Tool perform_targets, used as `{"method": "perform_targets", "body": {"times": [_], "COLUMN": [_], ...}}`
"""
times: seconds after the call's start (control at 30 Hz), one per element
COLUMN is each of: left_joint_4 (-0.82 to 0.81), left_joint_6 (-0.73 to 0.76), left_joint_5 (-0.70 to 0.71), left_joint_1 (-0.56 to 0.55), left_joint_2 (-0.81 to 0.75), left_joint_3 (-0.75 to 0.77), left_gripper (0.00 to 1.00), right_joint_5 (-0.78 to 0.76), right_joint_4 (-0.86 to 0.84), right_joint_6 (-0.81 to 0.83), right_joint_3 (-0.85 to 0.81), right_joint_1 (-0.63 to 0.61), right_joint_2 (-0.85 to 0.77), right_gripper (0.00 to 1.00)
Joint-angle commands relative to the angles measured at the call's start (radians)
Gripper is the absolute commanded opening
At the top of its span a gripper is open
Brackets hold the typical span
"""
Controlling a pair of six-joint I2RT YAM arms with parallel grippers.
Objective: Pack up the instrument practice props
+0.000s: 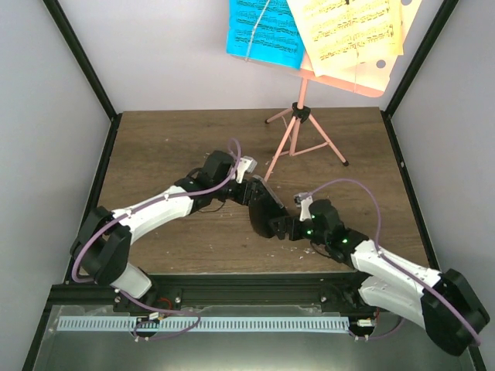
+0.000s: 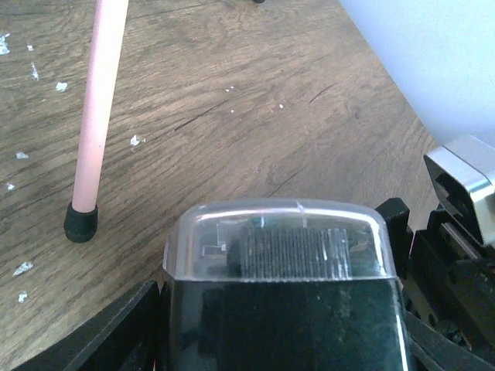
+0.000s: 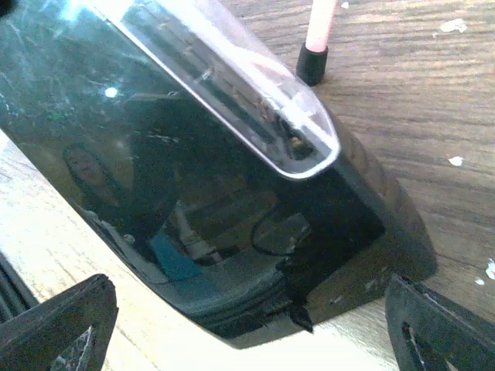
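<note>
The black pyramid metronome (image 1: 267, 210) with its clear front cover lies tilted at mid-table between both arms. My left gripper (image 1: 247, 190) is shut on it; in the left wrist view the metronome (image 2: 282, 255) fills the space between the fingers (image 2: 128, 328). My right gripper (image 1: 291, 229) is open, its fingers (image 3: 62, 325) wide apart on either side of the metronome's base (image 3: 232, 232). The salmon-pink music stand (image 1: 298, 124) stands at the back and carries a blue sheet (image 1: 263, 31) and yellow sheets (image 1: 352, 27).
One stand leg's black foot (image 2: 81, 220) rests on the wooden table (image 1: 170, 147) just ahead of the metronome, and it also shows in the right wrist view (image 3: 312, 63). Small white flecks lie around it. Grey walls with black frame posts (image 1: 81, 58) enclose the table.
</note>
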State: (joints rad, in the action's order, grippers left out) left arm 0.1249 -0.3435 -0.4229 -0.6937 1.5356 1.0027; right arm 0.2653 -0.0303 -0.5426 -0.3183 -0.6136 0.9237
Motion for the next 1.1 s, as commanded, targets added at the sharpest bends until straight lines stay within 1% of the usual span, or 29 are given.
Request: {"method": "perform_targets", "body": {"times": [0.0, 0.2, 0.5, 0.63, 0.9, 1.07], "left_joint_4": [0.059, 0.084, 0.102, 0.122, 0.132, 0.131], "left_joint_6": [-0.026, -0.03, -0.035, -0.041, -0.049, -0.056], "left_joint_5": [0.021, 0.039, 0.058, 0.085, 0.101, 0.099], "left_joint_1": [0.007, 0.007, 0.009, 0.007, 0.007, 0.008], "left_joint_2": [0.019, 0.027, 0.03, 0.032, 0.028, 0.028], "left_joint_3": [0.055, 0.07, 0.08, 0.092, 0.097, 0.097], "left_gripper": [0.47, 0.46, 0.44, 0.44, 0.42, 0.42], "right_joint_5": [-0.235, -0.304, -0.339, -0.379, -0.454, -0.467], "right_joint_4": [0.0, 0.009, 0.012, 0.027, 0.053, 0.04], "right_joint_6": [-0.002, 0.001, -0.017, -0.027, -0.057, -0.055], "right_joint_3": [-0.091, -0.119, -0.116, -0.13, -0.149, -0.152], "right_joint_1": [-0.102, -0.167, -0.202, -0.233, -0.284, -0.296], "right_joint_2": [0.063, 0.125, 0.155, 0.18, 0.234, 0.24], "right_gripper": [0.95, 0.93, 0.91, 0.89, 0.9, 0.9]}}
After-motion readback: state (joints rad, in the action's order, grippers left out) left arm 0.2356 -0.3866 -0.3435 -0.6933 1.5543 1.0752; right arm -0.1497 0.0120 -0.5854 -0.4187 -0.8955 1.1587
